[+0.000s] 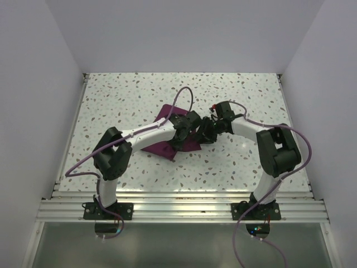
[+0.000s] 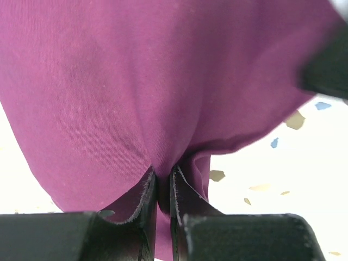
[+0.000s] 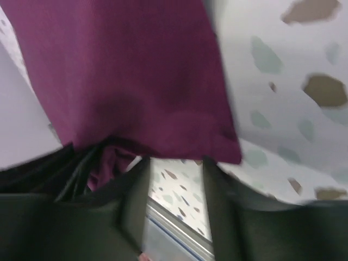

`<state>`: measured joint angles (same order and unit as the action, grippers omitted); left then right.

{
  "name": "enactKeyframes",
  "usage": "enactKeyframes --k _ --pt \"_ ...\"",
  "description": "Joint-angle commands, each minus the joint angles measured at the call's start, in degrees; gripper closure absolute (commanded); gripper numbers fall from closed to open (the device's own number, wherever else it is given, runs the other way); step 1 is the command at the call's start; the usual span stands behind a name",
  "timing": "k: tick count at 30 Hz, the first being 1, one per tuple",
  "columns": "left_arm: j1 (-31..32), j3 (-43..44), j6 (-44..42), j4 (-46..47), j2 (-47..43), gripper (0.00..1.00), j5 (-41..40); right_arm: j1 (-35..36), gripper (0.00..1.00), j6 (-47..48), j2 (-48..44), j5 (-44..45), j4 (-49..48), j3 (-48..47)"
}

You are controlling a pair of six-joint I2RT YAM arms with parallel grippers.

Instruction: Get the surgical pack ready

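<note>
1. The cloth sheet (image 2: 136, 81) is matt magenta-purple fabric with a fine woven grain, soft and creased.
2. The worktop (image 1: 139, 95) is smooth and white, flecked like terrazzo.
3. The left gripper (image 2: 163, 173) is matt black and looks like plastic; its inner pads have rough, frayed edges.
4. The rail (image 1: 184, 207) at the worktop's near edge is ribbed bare metal, dull silver.

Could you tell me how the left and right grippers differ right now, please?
The left gripper is pinched shut on a fold of the purple cloth; the right gripper stands open, the table visible through its gap. Overhead, the left gripper lies over the cloth, the right gripper at its right edge. Both are close against the cloth.
</note>
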<state>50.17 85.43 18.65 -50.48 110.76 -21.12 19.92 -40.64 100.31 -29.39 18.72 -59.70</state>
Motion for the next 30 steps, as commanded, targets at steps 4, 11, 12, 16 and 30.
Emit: enactKeyframes --k 4,11,12,16,30 --pt "-0.42 4.75 -2.04 -1.11 -0.72 1.0 6.79 1.17 0.77 -12.43 6.46 -7.17 -14.66 -4.19" --pt "-0.69 6.85 -3.01 -0.67 -2.3 1.0 9.52 4.15 0.85 -17.18 10.95 -8.75 -20.11 -6.04" --pt "-0.78 7.12 -3.01 -0.41 -2.56 1.0 9.61 5.2 0.86 -17.89 11.48 -9.02 -21.34 -5.69" --pt "-0.95 8.52 -3.1 1.43 -4.41 1.0 11.98 8.55 0.87 -25.86 13.5 -10.25 -32.9 -3.23" --pt "-3.24 10.99 -3.01 2.14 -5.47 1.0 15.76 14.26 0.84 -28.0 14.64 -7.8 -42.01 -0.23"
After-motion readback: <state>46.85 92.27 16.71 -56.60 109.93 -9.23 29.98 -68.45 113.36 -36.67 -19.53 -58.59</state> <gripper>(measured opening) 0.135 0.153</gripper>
